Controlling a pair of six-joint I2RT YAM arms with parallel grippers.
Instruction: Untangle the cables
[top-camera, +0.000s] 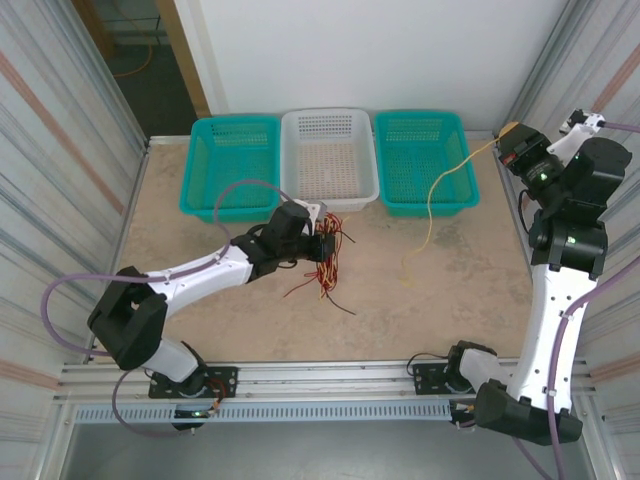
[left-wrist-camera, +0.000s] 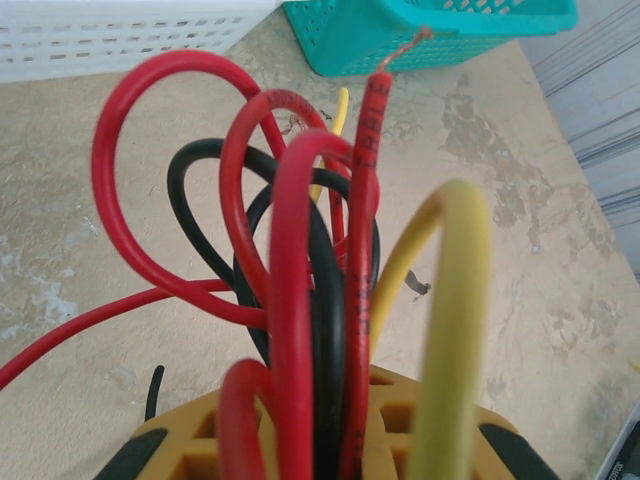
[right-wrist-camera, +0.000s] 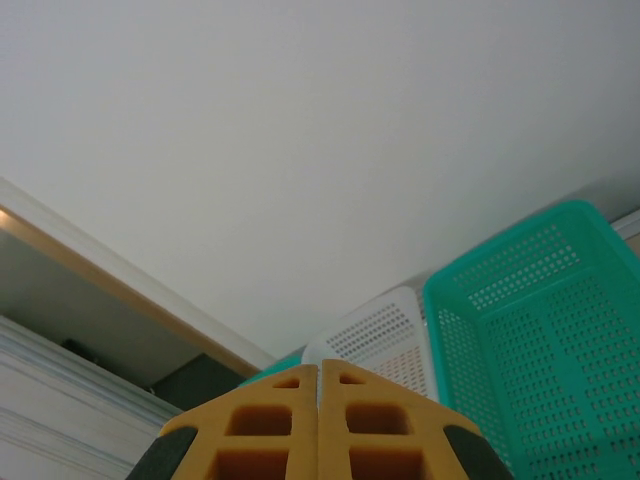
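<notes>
Left gripper: clamped on the cables, just left of the frame's centre in the top view; in its wrist view the yellow fingers sit at the bottom edge with the wires standing up between them.
Cables: a knot of red, black and yellow wires held up above the table, spilling below and right of the left gripper, loose ends fanning toward lower centre.
Cables, close view: several red loops, black loops behind them and one thick yellow arc on the right, all crossing each other (I cannot trace which strand goes where).
Right gripper: upper right of the top view, raised above the table; fingers pressed flat together in its wrist view.
Yellow cable: one strand, well apart from the knot; its top end meets the right gripper, and it hangs down-left past the right teal basket's corner to the table right of centre (no wire visible in the finger seam in the wrist view).
Left teal basket: upper left.
White basket: upper centre, between the teal ones.
Right teal basket: touching the white one.
</notes>
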